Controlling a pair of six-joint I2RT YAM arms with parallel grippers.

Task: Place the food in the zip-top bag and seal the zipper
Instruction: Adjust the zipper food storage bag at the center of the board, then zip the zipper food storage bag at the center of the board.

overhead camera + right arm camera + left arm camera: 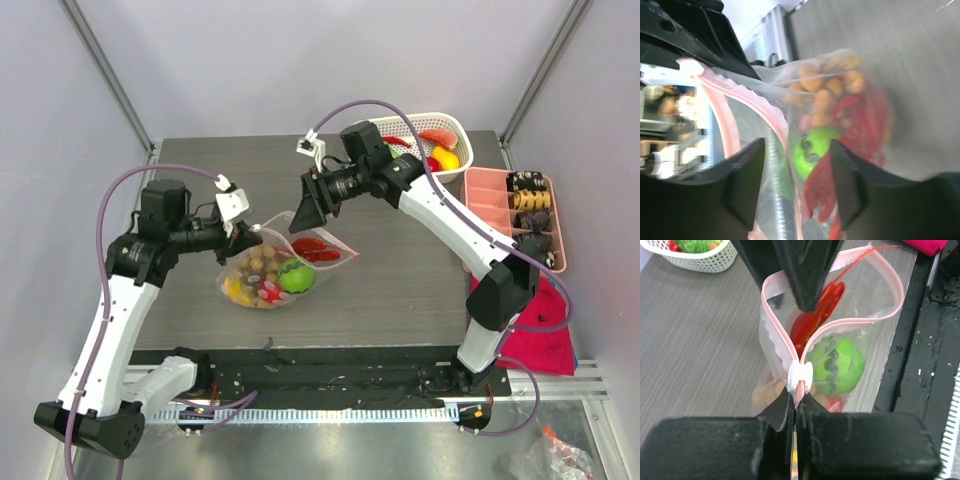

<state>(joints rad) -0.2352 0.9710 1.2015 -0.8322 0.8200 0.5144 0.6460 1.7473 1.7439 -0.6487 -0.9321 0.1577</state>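
Note:
The clear zip-top bag [283,262] hangs over mid-table with its mouth lifted and gaping. Inside are a green round fruit [837,365], red chilli peppers [815,315], a brown berry cluster [830,85] and small red and yellow pieces. My left gripper [243,240] is shut on the end of the pinkish zipper [782,330], just behind its white slider [800,377]. My right gripper [302,214] hangs open over the mouth. In the right wrist view one side of the strip [782,135] and a red piece [820,192] show between its spread fingers [747,185].
A white lattice basket [405,124] at the back right holds red, yellow and green toy foods. Beside it stands a pink compartment tray [485,200] with dark brown items. A red cloth [545,335] lies by the right arm's base.

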